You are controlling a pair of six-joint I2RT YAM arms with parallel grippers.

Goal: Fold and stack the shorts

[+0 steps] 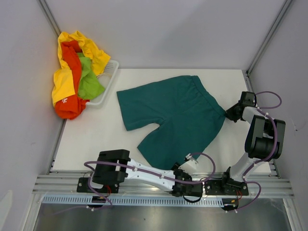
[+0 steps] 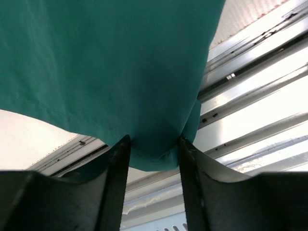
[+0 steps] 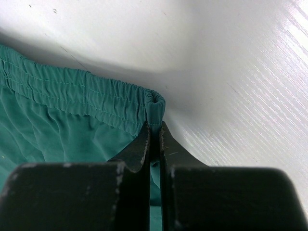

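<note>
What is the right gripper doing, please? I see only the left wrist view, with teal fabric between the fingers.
Observer: The right gripper is shut on a waistband corner of the dark teal shorts, which lie spread flat.
Operator: Thank you. Which part is at my left gripper?
Observer: The left gripper is at the hem of the near leg, by the near edge of the table.
Operator: Where are the other pairs?
Observer: The yellow, orange-red and lime green shorts are heaped over the white basket in the far left corner.
</note>
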